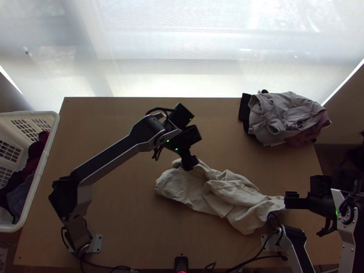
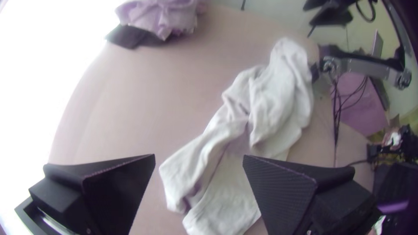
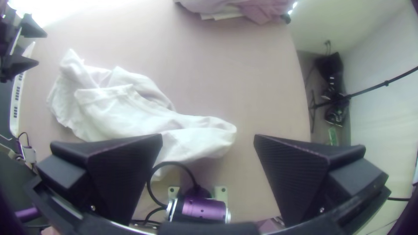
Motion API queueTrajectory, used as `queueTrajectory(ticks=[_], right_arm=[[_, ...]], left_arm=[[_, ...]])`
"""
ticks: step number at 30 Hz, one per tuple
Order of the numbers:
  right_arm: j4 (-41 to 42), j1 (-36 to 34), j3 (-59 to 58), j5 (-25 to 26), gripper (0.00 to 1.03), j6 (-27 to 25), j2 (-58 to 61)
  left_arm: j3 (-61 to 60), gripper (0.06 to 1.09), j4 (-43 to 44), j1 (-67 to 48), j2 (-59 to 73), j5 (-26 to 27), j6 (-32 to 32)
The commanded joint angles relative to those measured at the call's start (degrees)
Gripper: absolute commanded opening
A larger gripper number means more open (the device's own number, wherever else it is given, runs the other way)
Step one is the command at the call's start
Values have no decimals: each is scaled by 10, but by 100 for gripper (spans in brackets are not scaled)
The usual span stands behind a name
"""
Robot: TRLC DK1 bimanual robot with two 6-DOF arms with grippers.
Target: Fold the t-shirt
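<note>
While left claw (image 1: 189, 164) and right claw (image 1: 291, 200) both stand open, shirt (image 1: 195, 191) lies bunched on table (image 1: 118, 214)

Shirt: off-white, mid-table and out toward the right arm's side. Long, rumpled strip, several loose folds crossing its middle; not flat, no neat fold. Right wrist view shows a straight edge lying across the wider part, and the narrower end tapering off.

Left claw: over the shirt's far-left part in top view. Left wrist view has its fingers wide apart, cloth visible in the gap, nothing pinched. Can't tell if the tips touch cloth.

Right claw: at the shirt's right end in top view. Right wrist view has its fingers wide apart too, mostly bare table between them, part of the shirt at one finger's edge. Grips nothing. Contact: can't tell.

Rest: pile at the table's far right corner, grey top (image 1: 291, 113) over a dark piece (image 1: 245, 111) and a dusky pink one (image 1: 318, 127). White basket (image 1: 49, 145) beside the table's left edge, dark and maroon clothes (image 1: 35, 150) inside. Black cables (image 1: 107, 265) run along the near edge.
</note>
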Motion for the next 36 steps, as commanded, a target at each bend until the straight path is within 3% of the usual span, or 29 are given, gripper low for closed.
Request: queueTrajectory(ticks=[1,5,9,16,22,24,26,27,29,31,34,36], right_arm=[[7,73,1,-4,98,32,15],[5,78,2,-3,98,31,10],[-3,84,-4,-3,98,30,-4],[-5,84,-12,-3,98,30,-15],[-3,84,-14,-3,98,29,-15],[-3,84,-14,-3,98,29,-15],[-3,84,-14,-3,98,29,-15],[-3,85,-14,-3,98,29,-15],[-3,87,-15,-3,98,28,-15],[-3,90,-16,-4,98,29,-14],[2,102,-21,-4,98,28,-7],[7,111,-21,-4,98,27,-2]], left_arm=[[-191,104,93,59,-62,-111,150],[-211,103,123,45,-54,-113,180],[-258,103,228,4,-54,-135,185],[-269,104,316,-46,-8,-151,196],[-272,102,327,-57,18,-151,211],[-269,79,331,-55,20,-152,212],[-254,46,326,-49,22,-151,205],[-249,34,324,-46,23,-150,204],[-234,18,313,-35,23,-151,199],[-200,9,262,-17,24,-151,187],[-139,9,165,23,-6,-150,146],[-133,9,147,55,-56,-150,131]])
